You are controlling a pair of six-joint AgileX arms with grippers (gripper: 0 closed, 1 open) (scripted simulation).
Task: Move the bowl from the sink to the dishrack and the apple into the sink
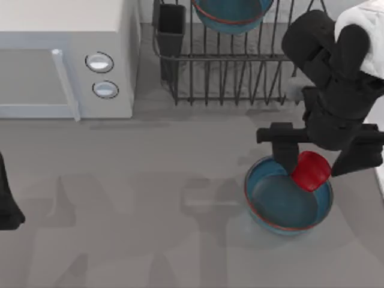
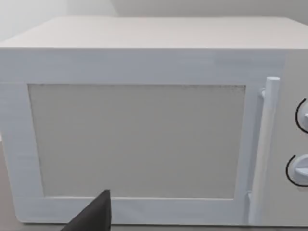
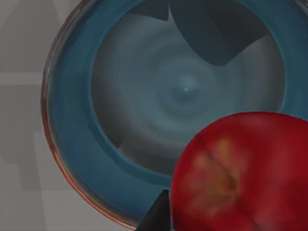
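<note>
My right gripper [image 1: 317,163] is shut on the red apple [image 1: 312,171], which hangs just above a teal-blue bowl [image 1: 282,204] with an orange-red rim standing on the grey table. In the right wrist view the apple [image 3: 240,173] is close up over that bowl's inside [image 3: 183,91]. A second, matching bowl [image 1: 231,15] sits in the dark wire dishrack [image 1: 234,78] at the back. A white strip of the sink [image 1: 380,180] shows at the table's right edge, right of the gripper.
A white microwave [image 1: 66,60] with two round knobs stands at the back left, and its door [image 2: 139,139] faces the left wrist camera. The dishrack's black utensil cup [image 1: 170,33] is at its left corner. My left arm [image 1: 8,207] is parked at the left edge.
</note>
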